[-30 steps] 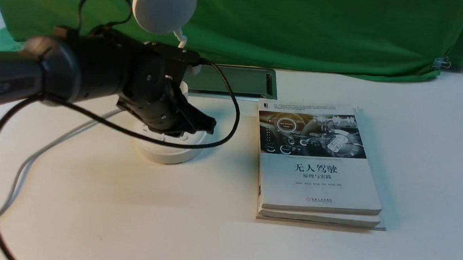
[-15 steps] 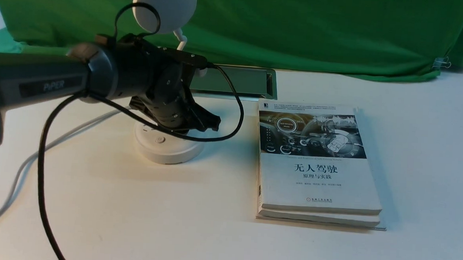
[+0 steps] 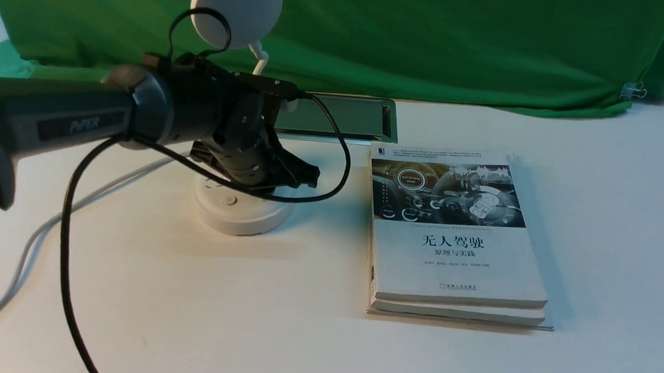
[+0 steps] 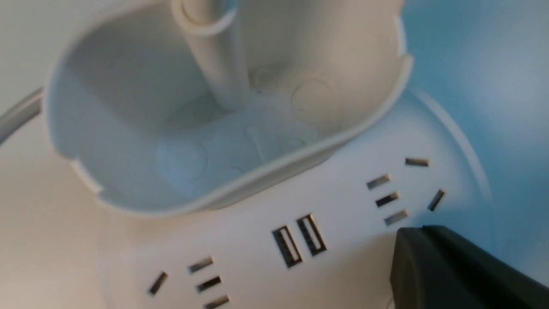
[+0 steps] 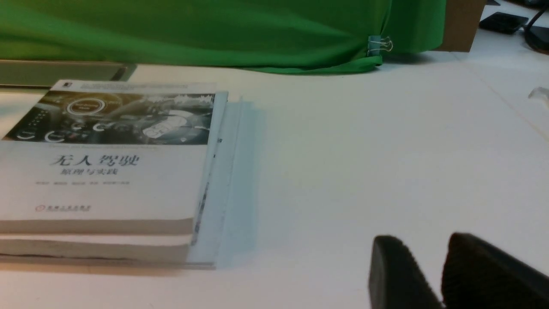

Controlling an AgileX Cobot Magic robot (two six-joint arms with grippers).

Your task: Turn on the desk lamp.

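The white desk lamp stands at the left of the table, with its round disc head (image 3: 236,11) up against the green cloth and its round base (image 3: 239,213) on the table. A small button (image 3: 229,200) shows on the front of the base. My left gripper (image 3: 307,176) hangs shut just above the right side of the base. In the left wrist view its dark fingertips (image 4: 414,240) sit beside a socket, near the USB ports (image 4: 300,240) and the cup (image 4: 128,107) around the neck (image 4: 214,56). My right gripper (image 5: 422,242) is held well above bare table, with a narrow gap between its fingers.
A stack of two books (image 3: 454,233) lies right of the lamp. A metal cable hatch (image 3: 335,115) is set in the table behind the lamp. The lamp's grey cord (image 3: 39,234) runs off to the front left. Green cloth (image 3: 430,38) covers the back.
My left arm has come down a little over the lamp base. The books and the lamp have not moved.
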